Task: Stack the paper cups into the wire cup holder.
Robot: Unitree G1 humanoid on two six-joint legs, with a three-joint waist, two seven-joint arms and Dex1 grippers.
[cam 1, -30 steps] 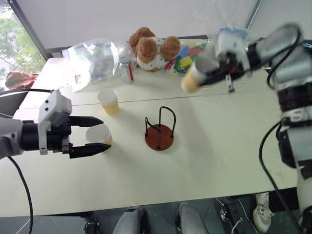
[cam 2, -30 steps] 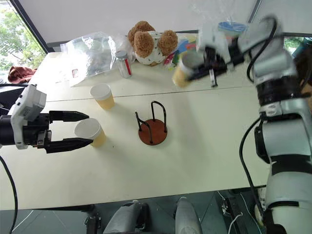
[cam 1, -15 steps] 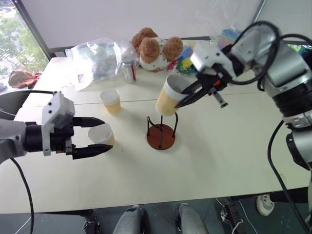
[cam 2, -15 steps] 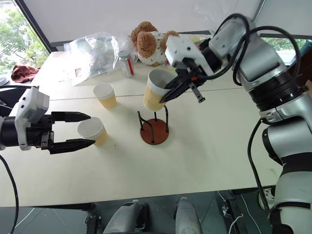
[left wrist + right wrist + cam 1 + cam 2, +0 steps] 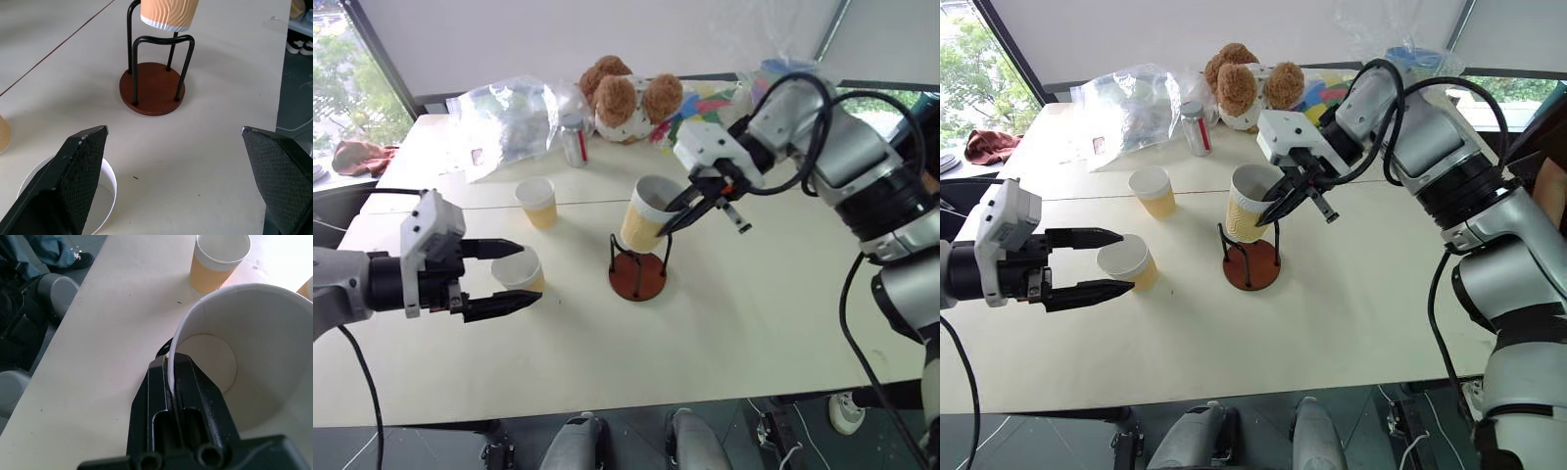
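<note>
My right gripper (image 5: 1278, 208) is shut on the rim of a paper cup (image 5: 646, 225), one finger inside and one outside (image 5: 171, 367). The cup hangs tilted, its bottom (image 5: 168, 14) at the top of the black loops of the wire cup holder (image 5: 637, 277). The holder's red-brown base (image 5: 152, 88) sits on the table. My left gripper (image 5: 530, 270) is open and level beside a second paper cup (image 5: 1126, 262), which stands upright near one finger (image 5: 73, 186). A third paper cup (image 5: 536, 202) stands farther back on the left.
At the back of the cream table (image 5: 754, 313) are a crumpled clear plastic bag (image 5: 509, 113), a small can (image 5: 573, 142), a brown teddy bear (image 5: 625, 98) and colourful packets (image 5: 695, 103). The near table edge runs far below my left gripper in the view.
My right gripper has carried its cup down and to the left, from the back right to just over the holder, and turned it more upright. The left gripper has stayed put.
</note>
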